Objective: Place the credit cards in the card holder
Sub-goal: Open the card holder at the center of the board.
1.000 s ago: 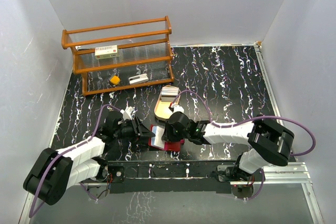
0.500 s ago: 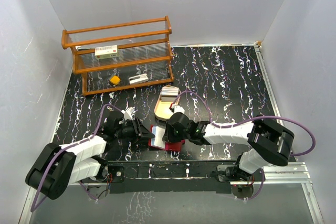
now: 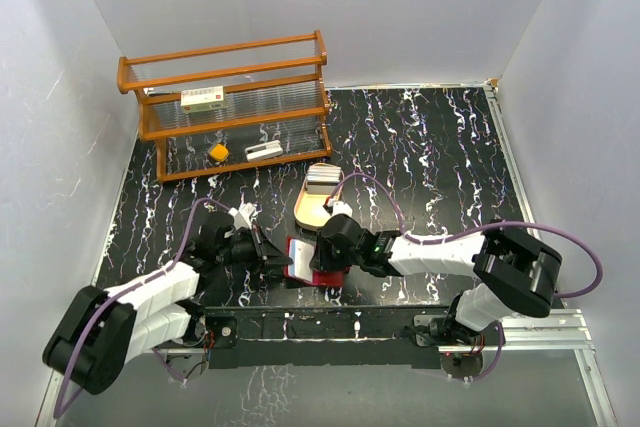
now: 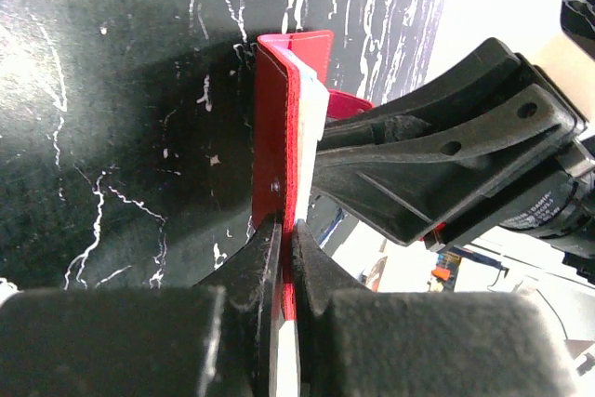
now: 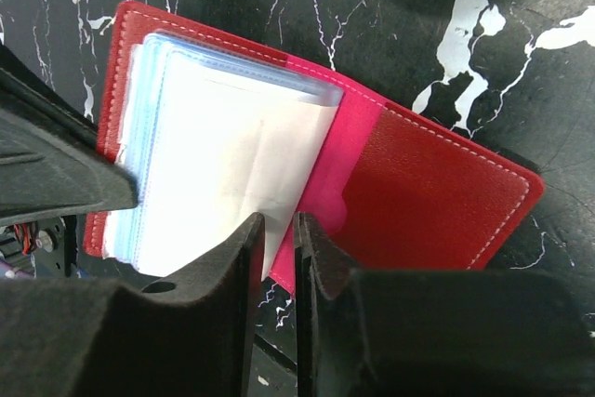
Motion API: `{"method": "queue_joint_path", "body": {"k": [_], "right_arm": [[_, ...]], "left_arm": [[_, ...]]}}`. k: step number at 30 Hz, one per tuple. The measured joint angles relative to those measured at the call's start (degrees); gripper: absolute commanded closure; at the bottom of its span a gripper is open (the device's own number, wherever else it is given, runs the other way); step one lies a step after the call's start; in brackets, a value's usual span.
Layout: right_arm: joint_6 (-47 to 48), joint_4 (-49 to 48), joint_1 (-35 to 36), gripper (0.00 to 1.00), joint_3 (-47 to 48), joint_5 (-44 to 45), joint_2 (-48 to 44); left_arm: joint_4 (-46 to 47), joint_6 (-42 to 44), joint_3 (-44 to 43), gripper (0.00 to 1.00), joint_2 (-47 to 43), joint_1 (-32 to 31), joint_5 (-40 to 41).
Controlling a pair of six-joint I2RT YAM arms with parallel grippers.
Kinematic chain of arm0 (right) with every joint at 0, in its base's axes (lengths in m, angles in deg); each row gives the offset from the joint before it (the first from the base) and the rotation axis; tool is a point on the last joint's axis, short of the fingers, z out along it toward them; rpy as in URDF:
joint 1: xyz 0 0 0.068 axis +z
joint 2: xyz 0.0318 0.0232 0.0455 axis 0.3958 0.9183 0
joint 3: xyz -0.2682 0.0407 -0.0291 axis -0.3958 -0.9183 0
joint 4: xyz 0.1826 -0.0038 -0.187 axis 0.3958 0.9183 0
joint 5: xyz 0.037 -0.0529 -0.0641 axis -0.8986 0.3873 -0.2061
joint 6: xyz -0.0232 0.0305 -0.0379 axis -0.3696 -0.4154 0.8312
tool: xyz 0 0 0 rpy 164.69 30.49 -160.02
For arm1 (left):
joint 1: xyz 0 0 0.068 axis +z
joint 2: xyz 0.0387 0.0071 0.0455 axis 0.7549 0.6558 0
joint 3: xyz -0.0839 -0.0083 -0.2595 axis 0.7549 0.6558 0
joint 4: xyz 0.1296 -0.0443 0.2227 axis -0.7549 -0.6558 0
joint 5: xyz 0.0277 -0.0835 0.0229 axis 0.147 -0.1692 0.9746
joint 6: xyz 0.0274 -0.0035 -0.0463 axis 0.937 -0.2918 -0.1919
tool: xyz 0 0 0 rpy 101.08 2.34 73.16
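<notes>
Jaws of the left gripper (image 4: 286, 258), apart a second ago, are now clamped on the near edge of the card holder (image 4: 279, 127), pinching its red cover and pale pockets together at the lower centre of the wrist frame; the right gripper (image 5: 276, 239) keeps its jaws part open at the pale inner leaves. The holder, low centre in the overhead view, now looks braced open from both sides, while the credit cards (image 3: 322, 175) wait on the tan tray (image 3: 308, 209) just above it
</notes>
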Motion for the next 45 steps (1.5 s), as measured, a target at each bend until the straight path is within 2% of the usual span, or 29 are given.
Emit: {"method": "queue_joint_path", "body": {"k": [7,17,19,21,24,25,28,32,37,45], "right_arm": [[-0.02,0.15,0.00,0.80,0.00,0.07,-1.29],[0.00,-0.28,0.00,0.82,0.11,-0.09,2.10],[0.00,-0.50,0.00,0.82,0.11,-0.15,2.12],[0.00,-0.63,0.00,0.82,0.11,-0.17,2.12],[0.00,-0.76,0.00,0.82,0.11,-0.20,2.12],[0.00,-0.81,0.00,0.82,0.11,-0.20,2.14],[0.00,-1.14,0.00,0.82,0.11,-0.20,2.21],[0.00,-1.53,0.00,0.81,0.11,-0.20,2.45],[-0.11,-1.11,0.00,0.68,0.15,-0.15,2.32],[-2.67,5.25,0.00,0.46,3.82,1.53,-1.73]], "left_arm": [[-8.37,2.40,-0.42,1.00,-8.35,-0.24,2.58],[-13.44,3.87,-0.92,1.00,-8.96,-0.37,3.87],[-13.77,3.89,-1.16,0.93,-9.14,-0.37,3.98],[-13.77,3.87,-1.25,0.81,-9.25,-0.39,4.09],[-13.51,3.87,-1.25,0.79,-9.09,-0.42,4.09],[-13.20,3.80,-1.25,0.80,-8.85,-0.42,4.07],[-11.93,3.50,-1.25,0.98,-7.63,-0.42,4.04],[-10.56,3.43,-1.25,1.00,-6.05,-0.44,3.98],[-10.38,3.39,-1.25,1.00,-6.40,-0.44,3.98],[-10.54,3.56,-1.25,1.00,-7.21,-0.48,4.15]]}}
